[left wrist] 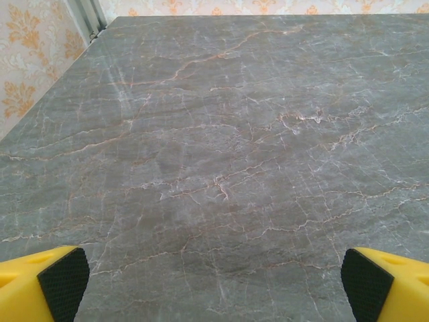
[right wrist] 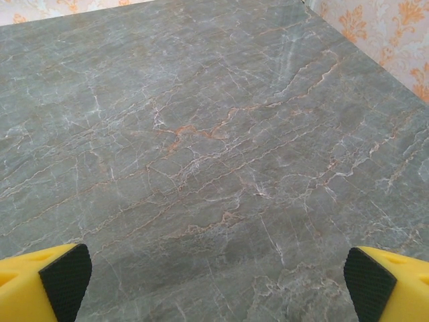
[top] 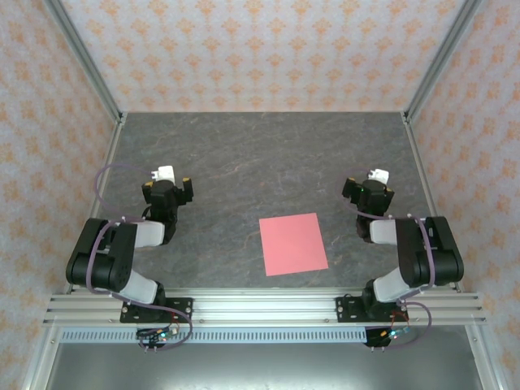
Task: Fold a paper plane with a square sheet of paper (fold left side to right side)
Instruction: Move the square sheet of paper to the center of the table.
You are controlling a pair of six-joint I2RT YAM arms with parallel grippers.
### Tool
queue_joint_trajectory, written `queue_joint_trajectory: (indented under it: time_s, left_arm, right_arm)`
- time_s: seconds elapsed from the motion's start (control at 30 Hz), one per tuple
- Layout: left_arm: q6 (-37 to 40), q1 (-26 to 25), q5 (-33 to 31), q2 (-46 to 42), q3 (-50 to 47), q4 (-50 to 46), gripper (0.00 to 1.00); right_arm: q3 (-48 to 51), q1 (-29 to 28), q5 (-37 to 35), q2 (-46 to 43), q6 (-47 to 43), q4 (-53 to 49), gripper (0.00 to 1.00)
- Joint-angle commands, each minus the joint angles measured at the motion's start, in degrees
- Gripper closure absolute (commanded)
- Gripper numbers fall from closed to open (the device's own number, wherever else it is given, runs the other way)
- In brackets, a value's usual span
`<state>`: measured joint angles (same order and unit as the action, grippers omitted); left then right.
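Note:
The square sheet of paper lies flat and unfolded on the grey marble table, near the front edge between the two arms, a little closer to the right one. My left gripper is moving above the table at the left, well apart from the sheet. Its yellow fingers with black pads stand wide apart over bare table, so it is open and holds nothing. My right gripper is above the table to the right of the sheet and slightly behind it. Its fingers are also spread wide, open over bare marble.
The table is enclosed by patterned orange walls with metal corner posts at the back left and right. An aluminium rail carrying both arm bases runs along the near edge.

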<state>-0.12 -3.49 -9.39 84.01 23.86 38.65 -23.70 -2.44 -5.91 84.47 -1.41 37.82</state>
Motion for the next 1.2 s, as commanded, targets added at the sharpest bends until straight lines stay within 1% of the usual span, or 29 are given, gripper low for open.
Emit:
queue_joint_trajectory:
  time_s: [0.0, 0.07, 0.13, 0.2, 0.27, 0.3, 0.37, 0.47, 0.53, 0.6, 0.7, 0.9, 1.0, 1.17]
  left_arm:
    - [-1.0, -0.1, -0.3, -9.9, 6.2, -14.0, 0.0]
    - [-4.1, -0.5, 2.1, -15.4, 8.5, -20.5, 0.0]
    - [-7.2, -2.3, 3.5, -19.6, 11.1, -27.3, 0.01]
    - [-9.0, -7.2, 3.6, -22.9, 13.5, -34.0, 0.01]
    - [-10.9, -12.9, 3.4, -24.9, 14.5, -38.5, 0.01]
    - [-12.8, -15.6, 4.3, -25.7, 14.5, -39.8, 0.01]
    - [-17.2, -19.8, 6.1, -26.3, 13.8, -41.3, 0.01]
    - [-22.2, -23.1, 9.2, -26.2, 13.0, -44.4, 0.01]
    - [-25.3, -23.4, 10.3, -25.9, 12.7, -46.5, 0.0]
    - [-27.2, -23.4, 12.4, -25.3, 11.8, -46.3, 0.01]
    - [-29.4, -23.3, 13.6, -25.0, 10.2, -45.2, 0.01]
    - [-29.2, -23.4, 11.9, -25.6, 9.9, -46.6, 0.01]
    - [-29.0, -23.4, 11.9, -25.8, 10.6, -47.6, 0.0]
    - [-29.5, -23.4, 11.6, -26.7, 10.4, -48.4, 0.01]
  right_arm:
    - [-6.4, 0.2, 1.8, -10.1, 0.0, -12.9, 0.0]
    - [-10.1, 0.2, 2.9, -15.2, 2.0, -22.4, 0.0]
    - [-15.2, 0.0, 4.3, -18.2, 4.5, -33.6, 0.0]
    - [-19.9, -1.2, 6.3, -19.4, 8.2, -45.1, 0.0]
    - [-22.3, -3.4, 9.2, -19.8, 11.6, -53.3, 0.0]
    - [-22.7, -5.3, 9.7, -20.1, 13.6, -56.8, 0.0]
    - [-21.9, -11.4, 9.5, -20.8, 16.8, -60.8, 0.0]
    - [-19.5, -22.6, 6.9, -20.9, 21.2, -63.8, 0.0]
    - [-18.9, -28.5, 5.3, -19.5, 23.6, -66.1, 0.0]
    - [-18.7, -33.0, 4.2, -17.1, 25.5, -68.0, 0.0]
    - [-18.9, -37.1, 4.7, -12.3, 26.3, -69.3, 0.0]
    - [-22.8, -44.6, 4.0, -4.1, 26.2, -72.7, 0.0]
    - [-23.8, -46.8, 4.6, -0.3, 26.8, -72.1, 0.0]
    - [-26.2, -48.7, 5.7, 5.7, 27.5, -71.8, 0.0]
